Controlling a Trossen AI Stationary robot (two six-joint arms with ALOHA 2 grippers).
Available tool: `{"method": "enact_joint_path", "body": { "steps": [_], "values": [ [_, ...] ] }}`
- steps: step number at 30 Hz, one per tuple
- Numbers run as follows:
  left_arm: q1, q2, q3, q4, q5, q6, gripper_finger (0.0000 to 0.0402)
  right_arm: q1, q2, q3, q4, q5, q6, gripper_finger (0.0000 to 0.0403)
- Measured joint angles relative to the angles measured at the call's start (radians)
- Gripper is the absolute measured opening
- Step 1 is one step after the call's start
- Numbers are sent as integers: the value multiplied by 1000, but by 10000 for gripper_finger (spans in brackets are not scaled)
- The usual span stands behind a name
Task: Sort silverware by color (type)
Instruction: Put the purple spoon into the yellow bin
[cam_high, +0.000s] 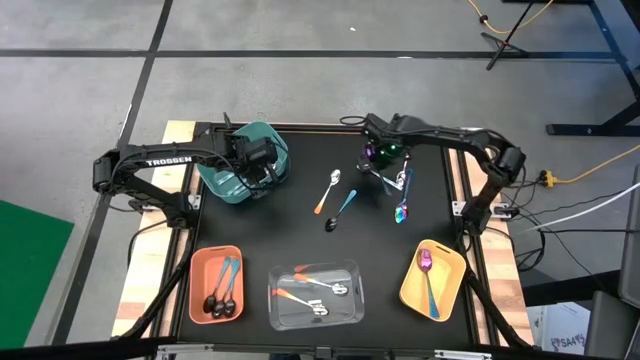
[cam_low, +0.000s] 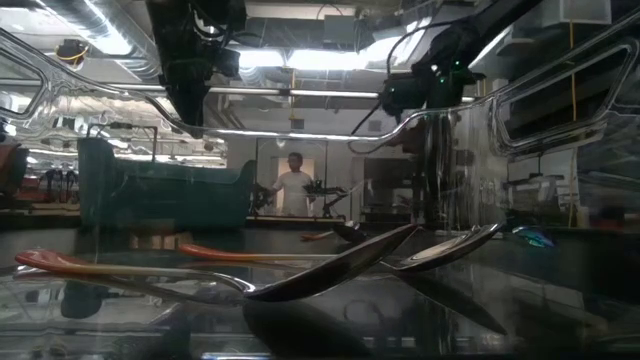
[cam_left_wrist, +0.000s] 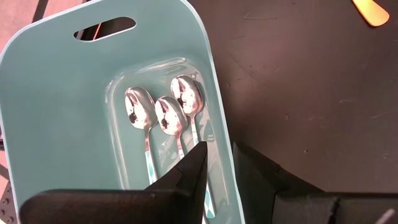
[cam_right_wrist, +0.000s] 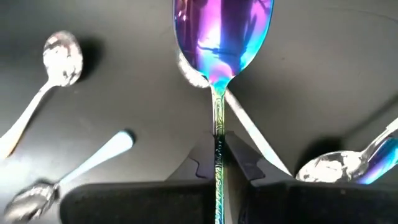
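- High view: the right gripper hung over the upper middle of the black table, just right of centre, while the left gripper sat above the teal bin at upper left.
- Right wrist view: the right gripper's fingers were pressed onto the thin handle of a purple spoon, its iridescent bowl standing out ahead of the fingertips. The grip low on the handle looked chosen to keep the bowl clear for a drop into a bin.
- The likely home for that spoon was the yellow bin at lower right, where a purple-bowled spoon with a teal handle already lay.
- Left wrist view: the left gripper's fingers stood slightly apart, holding nothing, over the bin's rim; three silver spoons with teal-and-white handles lay side by side in the bin's recess, bowls pointing the same way.
- Unsorted pieces lay near the table's centre: an orange-handled silver spoon, a black-bowled spoon with a teal handle, and more spoons beside the right gripper.
- Along the bottom edge, the salmon bin held black-bowled spoons and the clear bin held orange-handled ones, so each type had its own container.
- By this showing, the sorting was well along, with a handful left.
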Motion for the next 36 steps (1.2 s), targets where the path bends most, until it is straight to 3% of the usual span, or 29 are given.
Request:
{"method": "enact_joint_path", "body": {
  "steps": [18, 36],
  "values": [
    [0, 0, 0, 0, 0, 0, 72, 156, -185, 1, -51, -203, -19, 1],
    [0, 0, 0, 10, 0, 0, 72, 389, -290, 1, -140, -337, 186, 1]
  ]
}}
